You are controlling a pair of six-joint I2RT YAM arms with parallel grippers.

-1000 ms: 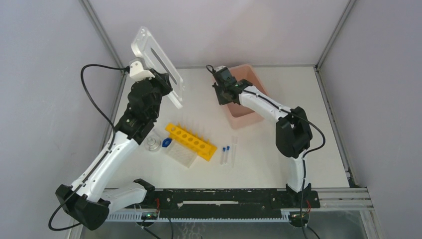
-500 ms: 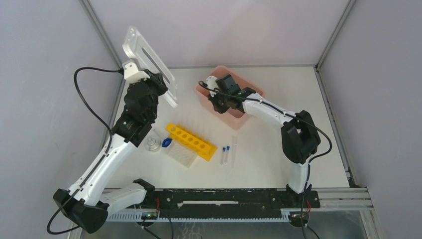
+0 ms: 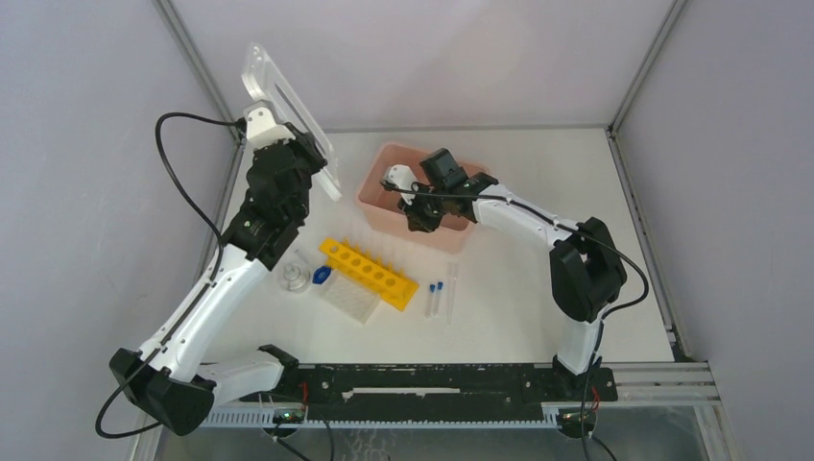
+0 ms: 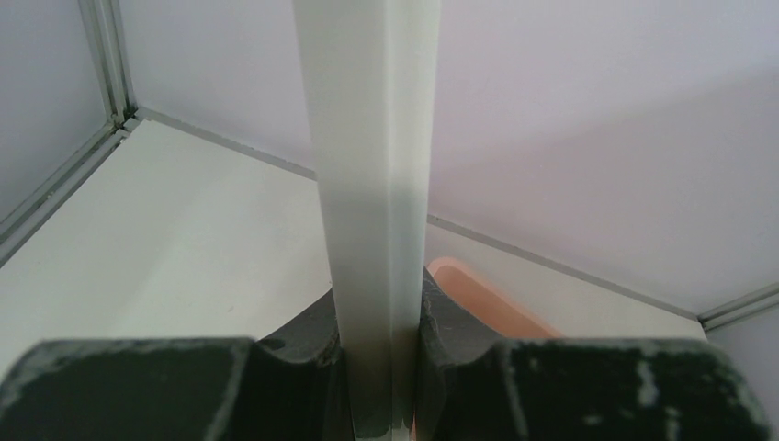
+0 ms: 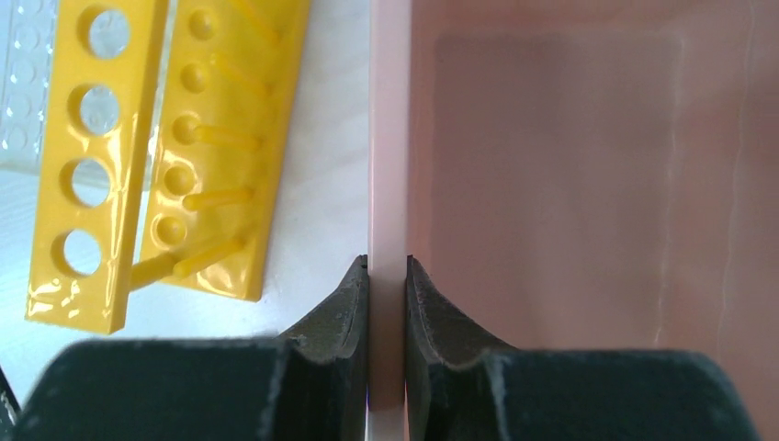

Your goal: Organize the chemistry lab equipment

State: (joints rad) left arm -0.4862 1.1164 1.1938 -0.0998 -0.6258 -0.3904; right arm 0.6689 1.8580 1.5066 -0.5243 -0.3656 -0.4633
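Note:
The yellow tube rack point(image 3: 369, 272) lies mid-table, partly over the clear gridded well plate point(image 3: 347, 298); both show in the right wrist view, the rack point(image 5: 101, 165) and the plate point(image 5: 28, 92). A blue six-sided piece point(image 3: 323, 276) and small round clear glassware point(image 3: 293, 280) sit left of the rack. Two blue-capped vials point(image 3: 435, 296) and a thin clear tube point(image 3: 450, 291) lie to its right. My left gripper point(image 3: 312, 171) is shut on the white slotted lid point(image 3: 283, 101), held up on edge, seen edge-on in its wrist view point(image 4: 372, 184). My right gripper point(image 3: 419, 215) is shut on the pink box's near wall point(image 5: 388, 184).
The pink box point(image 3: 384, 173) stands open at the back middle, its inside showing nothing in it point(image 5: 588, 175). Grey enclosure walls with metal posts close in the table at left, back and right. A black rail runs along the near edge point(image 3: 432, 379).
My right gripper has dragged the pink box leftward and nearer, turning it. My left gripper has kept hold of the lid and shifted it a little up and back.

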